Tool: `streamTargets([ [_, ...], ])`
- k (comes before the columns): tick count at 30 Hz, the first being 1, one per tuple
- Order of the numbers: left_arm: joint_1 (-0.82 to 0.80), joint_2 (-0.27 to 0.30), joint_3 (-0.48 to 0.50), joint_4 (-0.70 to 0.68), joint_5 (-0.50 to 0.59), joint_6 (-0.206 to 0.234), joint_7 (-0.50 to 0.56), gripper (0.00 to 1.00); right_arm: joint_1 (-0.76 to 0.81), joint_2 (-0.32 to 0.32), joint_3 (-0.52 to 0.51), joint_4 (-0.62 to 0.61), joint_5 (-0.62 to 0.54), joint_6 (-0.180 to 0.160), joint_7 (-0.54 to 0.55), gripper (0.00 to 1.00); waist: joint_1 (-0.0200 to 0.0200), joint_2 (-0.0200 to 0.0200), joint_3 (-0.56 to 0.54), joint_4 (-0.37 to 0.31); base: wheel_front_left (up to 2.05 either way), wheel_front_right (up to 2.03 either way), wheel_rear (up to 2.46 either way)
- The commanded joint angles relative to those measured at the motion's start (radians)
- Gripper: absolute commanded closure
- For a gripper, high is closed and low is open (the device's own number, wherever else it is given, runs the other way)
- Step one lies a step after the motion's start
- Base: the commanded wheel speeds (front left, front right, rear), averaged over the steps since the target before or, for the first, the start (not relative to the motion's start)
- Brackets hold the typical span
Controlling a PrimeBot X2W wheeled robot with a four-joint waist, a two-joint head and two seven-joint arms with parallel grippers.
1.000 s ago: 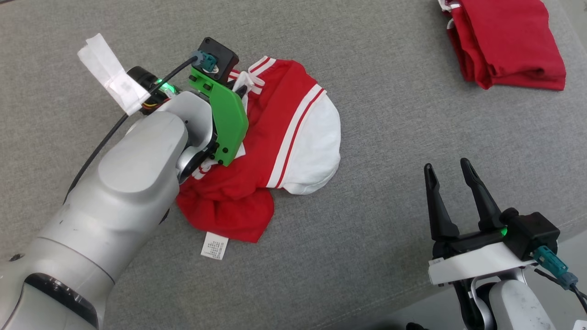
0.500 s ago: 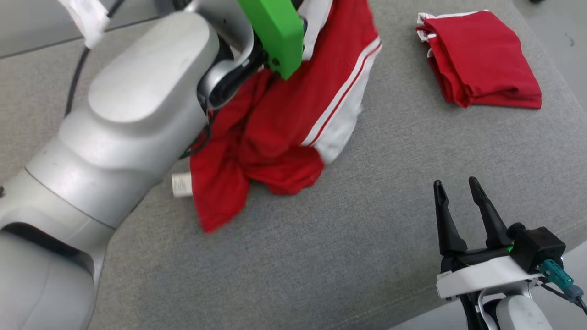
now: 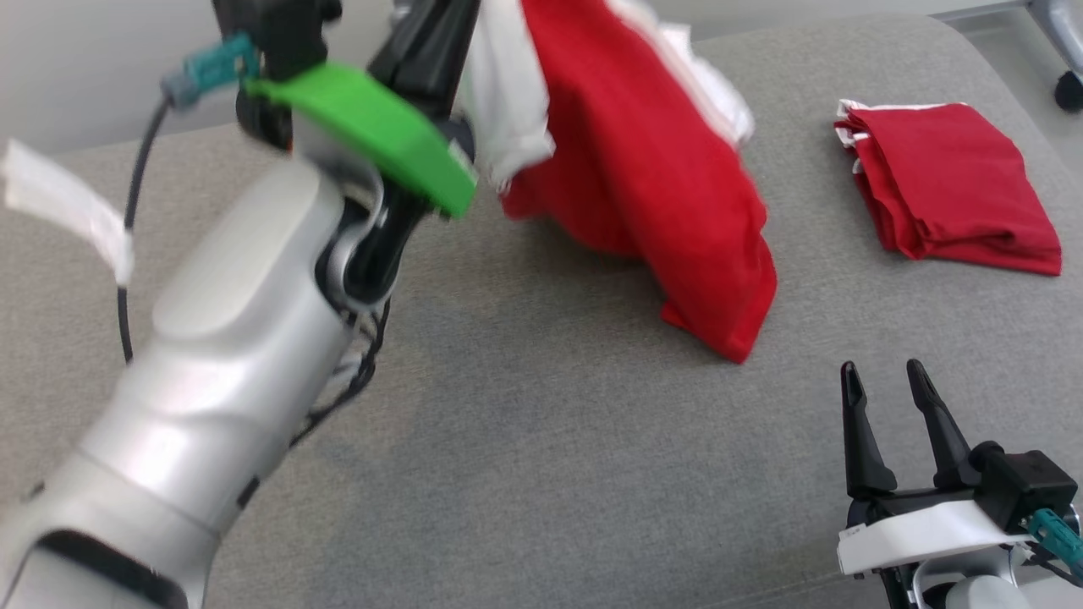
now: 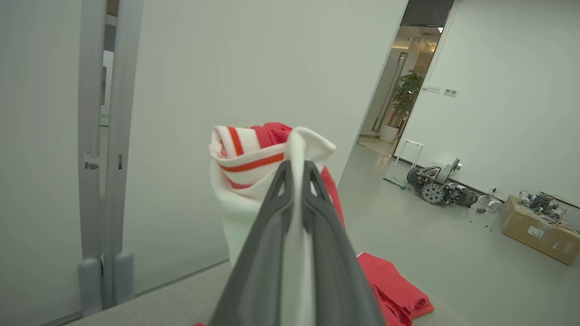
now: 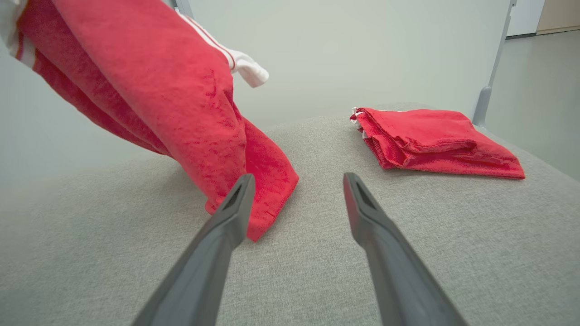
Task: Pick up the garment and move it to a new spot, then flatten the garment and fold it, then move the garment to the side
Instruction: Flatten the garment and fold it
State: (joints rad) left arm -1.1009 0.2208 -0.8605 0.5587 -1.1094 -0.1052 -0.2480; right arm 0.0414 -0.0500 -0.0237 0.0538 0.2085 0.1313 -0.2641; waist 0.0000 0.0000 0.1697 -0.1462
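Observation:
The red and white garment (image 3: 643,161) hangs lifted over the grey surface, its lower red corner still touching the fabric (image 5: 253,190). My left gripper (image 4: 297,170) is shut on its white striped edge (image 4: 253,158), high at the top of the head view. There its dark fingers (image 3: 427,51) rise past the green wrist bracket. My right gripper (image 3: 887,382) stands open at the lower right, fingers apart with nothing between them (image 5: 297,181), just in front of the garment's hanging corner.
A second red garment (image 3: 952,186), folded, lies at the far right of the grey cushion (image 3: 541,440). It also shows ahead and right of my right gripper (image 5: 430,140). Beyond the cushion are a pale wall, a floor, a cardboard box (image 4: 539,228) and a small wheeled machine (image 4: 435,183).
My left gripper has closed on the garment's edge and lifted it off the cushion, up and to the right. The camera has shifted as well. The right gripper stays open.

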Motion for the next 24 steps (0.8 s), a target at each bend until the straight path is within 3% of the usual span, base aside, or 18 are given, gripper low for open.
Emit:
streamTargets([
  [1, 0.104, 0.021, 0.019, -0.012, -0.008, 0.016, -0.012, 1.0, 0.022, -0.001, -0.007, -0.005, -0.008, -0.001, 0.0, 0.0, 0.0, 0.0, -0.041, 0.059, 0.0, 0.0, 0.0],
  [5, 0.382, 0.064, 0.143, -0.06, -0.034, 0.024, -0.019, 1.0, 0.042, -0.001, -0.022, -0.012, -0.014, -0.001, 0.0, 0.0, 0.0, 0.0, -0.049, 0.1, 0.0, 0.0, 0.0],
  [9, 0.644, 0.081, 0.325, -0.107, 0.063, 0.009, -0.018, 1.0, 0.061, -0.001, -0.037, -0.014, -0.025, -0.001, 0.0, 0.0, 0.0, 0.0, -0.054, 0.137, 0.0, 0.0, 0.0],
  [13, 0.844, 0.046, 0.539, -0.191, 0.218, 0.006, -0.017, 1.0, 0.066, -0.001, -0.047, -0.01, -0.033, -0.001, 0.0, 0.0, 0.0, 0.0, -0.065, 0.166, 0.0, 0.0, 0.0],
  [17, 0.985, -0.024, 0.728, -0.286, 0.372, 0.012, -0.017, 1.0, 0.075, -0.002, -0.042, -0.006, -0.039, -0.001, 0.0, 0.0, 0.0, 0.0, -0.077, 0.192, 0.0, 0.0, 0.0],
  [22, 1.078, -0.076, 0.759, -0.264, 0.494, -0.004, -0.016, 1.0, 0.082, -0.002, -0.029, 0.001, -0.047, -0.001, 0.0, 0.0, 0.0, 0.0, -0.095, 0.213, 0.0, 0.0, 0.0],
  [23, 1.081, -0.078, 0.756, -0.253, 0.514, -0.001, -0.016, 0.85, 0.081, -0.002, -0.028, 0.002, -0.047, -0.001, 0.0, 0.0, 0.0, 0.0, -0.097, 0.214, 0.0, 0.0, 0.0],
  [24, 1.09, -0.081, 0.746, -0.23, 0.532, 0.005, -0.016, 0.48, 0.081, -0.002, -0.025, 0.004, -0.048, -0.001, 0.0, 0.0, 0.0, 0.0, -0.099, 0.215, 0.0, 0.0, 0.0],
])
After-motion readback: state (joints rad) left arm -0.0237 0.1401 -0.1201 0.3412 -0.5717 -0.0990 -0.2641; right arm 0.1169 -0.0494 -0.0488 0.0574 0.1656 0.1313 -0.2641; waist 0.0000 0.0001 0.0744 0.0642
